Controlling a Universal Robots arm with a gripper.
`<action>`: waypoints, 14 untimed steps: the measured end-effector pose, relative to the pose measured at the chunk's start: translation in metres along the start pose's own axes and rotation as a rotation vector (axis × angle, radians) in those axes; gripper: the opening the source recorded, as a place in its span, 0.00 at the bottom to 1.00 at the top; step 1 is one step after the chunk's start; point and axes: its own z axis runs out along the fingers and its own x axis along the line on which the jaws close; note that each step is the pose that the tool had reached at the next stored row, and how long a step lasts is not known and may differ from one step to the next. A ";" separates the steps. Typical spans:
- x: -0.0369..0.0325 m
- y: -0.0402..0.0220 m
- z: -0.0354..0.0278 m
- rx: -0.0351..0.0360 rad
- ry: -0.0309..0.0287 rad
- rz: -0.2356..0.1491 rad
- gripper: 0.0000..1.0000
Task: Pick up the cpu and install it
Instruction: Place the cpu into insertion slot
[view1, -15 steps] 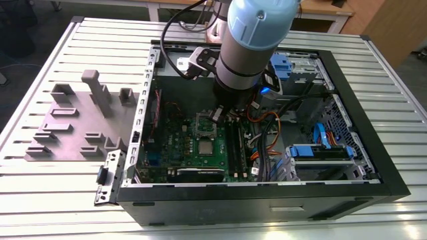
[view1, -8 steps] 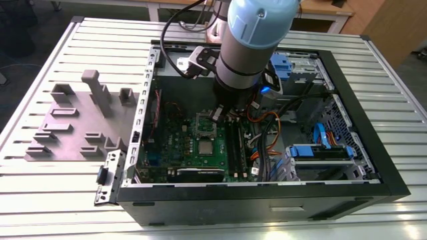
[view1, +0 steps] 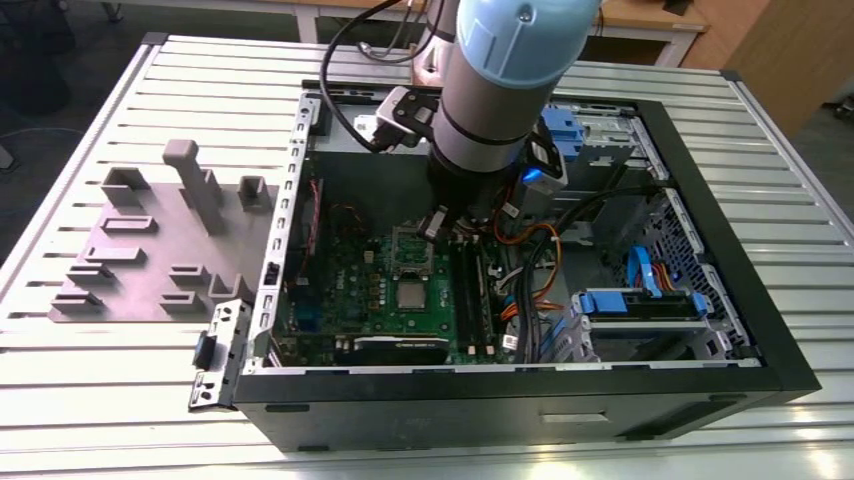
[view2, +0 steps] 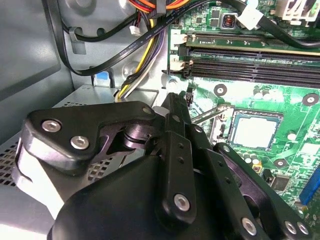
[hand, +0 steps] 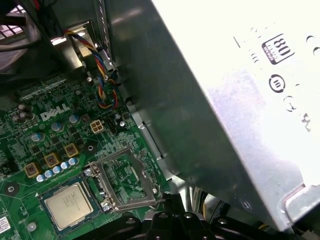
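Note:
The cpu (view1: 411, 293) lies flat in its socket on the green motherboard (view1: 350, 290), silvery top up, and appears in both wrist views (view2: 255, 131) (hand: 67, 202). The silver socket frame (hand: 122, 180) is swung open beside it, away from the chip. My gripper (view1: 441, 225) hangs inside the computer case, just past the open frame. Its black fingers (view2: 174, 120) are closed together, with the tip near the thin silver socket lever (view2: 212, 113). Nothing is held between them.
The open black computer case (view1: 534, 395) lies on a slatted metal table. A grey plastic tray (view1: 147, 260) with raised blocks sits at the exterior view's left. Memory slots (view2: 250, 65), cable bundles (view2: 145, 45), blue drive brackets (view1: 641, 300) and a silver power supply box (hand: 225, 100) crowd the gripper.

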 end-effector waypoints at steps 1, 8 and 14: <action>-0.0001 0.0001 -0.0008 0.0001 0.0001 0.000 0.11; -0.0008 0.0009 -0.0049 0.0003 0.0005 0.000 0.11; -0.0013 0.0014 -0.0081 0.0003 0.0005 0.000 0.11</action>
